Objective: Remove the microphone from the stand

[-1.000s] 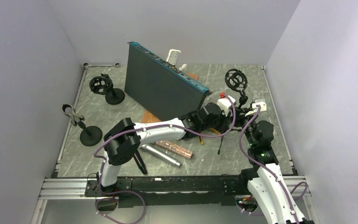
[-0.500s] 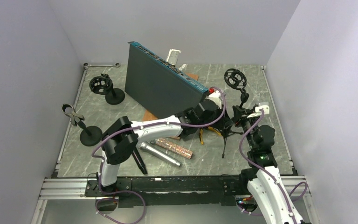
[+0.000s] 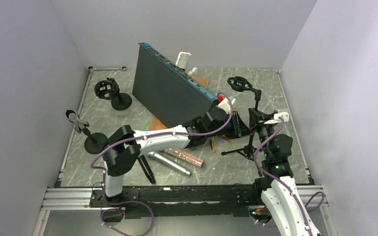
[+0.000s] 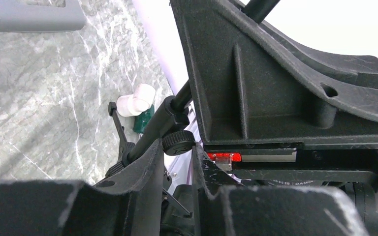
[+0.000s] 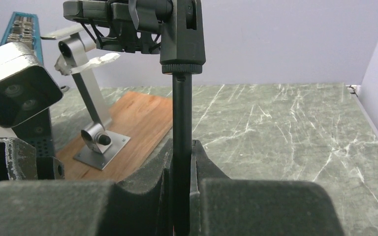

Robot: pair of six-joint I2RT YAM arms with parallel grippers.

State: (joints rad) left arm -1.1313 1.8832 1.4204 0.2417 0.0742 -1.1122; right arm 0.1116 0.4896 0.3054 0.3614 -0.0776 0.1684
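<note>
- Gripping the stand (image 5: 182, 108) by its pole with the right tool (image 5: 181, 155), under the shock mount (image 3: 238, 83).
- Pinching the stand's knob (image 4: 178, 142) with the left tool (image 4: 177, 156).
- Left of the stand, flat on the counter (image 3: 211, 172): glittery microphone (image 3: 183, 157).

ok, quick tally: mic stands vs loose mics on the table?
Mic stands: 3 (shock-mount stand, clip stand, tripod stand)
Loose mics: 3 (silver mic, glittery copper mic, black mic)
Total: 6
</note>
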